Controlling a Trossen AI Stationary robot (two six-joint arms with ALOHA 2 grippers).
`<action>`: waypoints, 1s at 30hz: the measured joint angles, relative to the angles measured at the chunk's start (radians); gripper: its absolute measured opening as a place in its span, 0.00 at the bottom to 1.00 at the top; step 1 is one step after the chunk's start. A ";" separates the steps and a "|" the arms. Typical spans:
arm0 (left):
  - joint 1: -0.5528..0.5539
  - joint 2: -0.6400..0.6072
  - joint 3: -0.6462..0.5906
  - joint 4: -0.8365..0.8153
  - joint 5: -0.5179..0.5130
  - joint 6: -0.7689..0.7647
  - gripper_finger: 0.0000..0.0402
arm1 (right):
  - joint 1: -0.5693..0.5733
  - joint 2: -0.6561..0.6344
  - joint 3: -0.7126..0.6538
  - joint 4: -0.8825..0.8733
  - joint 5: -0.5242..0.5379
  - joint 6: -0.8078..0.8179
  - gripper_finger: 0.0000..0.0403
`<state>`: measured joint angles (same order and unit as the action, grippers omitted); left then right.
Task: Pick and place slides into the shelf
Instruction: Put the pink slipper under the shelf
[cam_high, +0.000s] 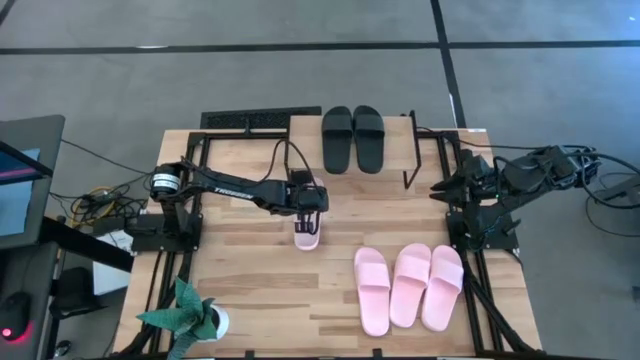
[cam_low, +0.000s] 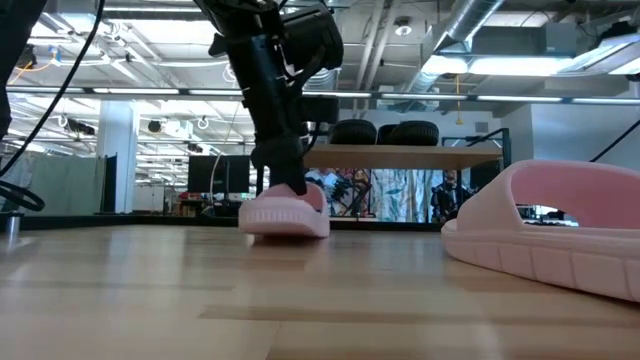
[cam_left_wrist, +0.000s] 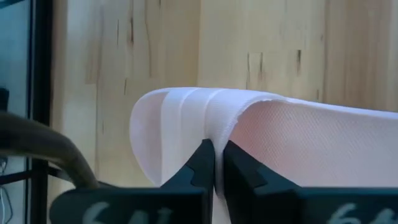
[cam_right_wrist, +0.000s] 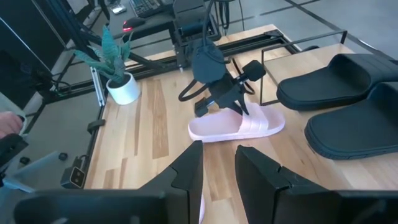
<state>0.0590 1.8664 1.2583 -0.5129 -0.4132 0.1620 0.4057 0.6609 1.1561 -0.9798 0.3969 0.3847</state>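
My left gripper (cam_high: 307, 216) hangs over the table's middle, shut on a pale pink slide (cam_high: 307, 238), which the low view (cam_low: 285, 215) shows at table level. Three more pink slides (cam_high: 410, 285) lie soles down side by side near the right front; one of them (cam_low: 560, 230) looms close in the low view. The black pair (cam_high: 352, 138) sits on the shelf's plank top (cam_low: 400, 155) at the far edge. My right gripper (cam_right_wrist: 217, 167) is open and waits at the table's right edge (cam_high: 442, 187), touching nothing. My left gripper pinches the pink slide's strap at its edge (cam_left_wrist: 214, 134) between its two fingers. It comes from above, pointing down (cam_low: 285, 180). The slide stays level under the fingers (cam_right_wrist: 239, 127); whether its sole rests on the table or hovers just above it, I cannot tell.
A potted plant (cam_high: 190, 318) stands at the near left corner. Black metal frames run along both table sides (cam_high: 470, 270). The shelf's thin black leg frame (cam_right_wrist: 298, 68) stands beside the black pair. Bare wood lies between the held slide and the shelf.
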 joint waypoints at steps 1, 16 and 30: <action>0.003 0.000 0.000 0.002 0.000 0.006 0.01 | 0.000 0.000 0.000 0.000 0.000 0.000 0.20; 0.035 0.000 0.000 0.016 0.000 0.019 0.06 | 0.000 0.000 0.000 0.000 0.001 0.000 0.20; 0.035 0.000 0.000 0.006 0.007 -0.002 0.24 | 0.000 0.000 0.000 -0.003 0.001 0.000 0.20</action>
<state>0.0940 1.8664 1.2587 -0.5064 -0.4059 0.1599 0.4057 0.6609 1.1561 -0.9825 0.3981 0.3843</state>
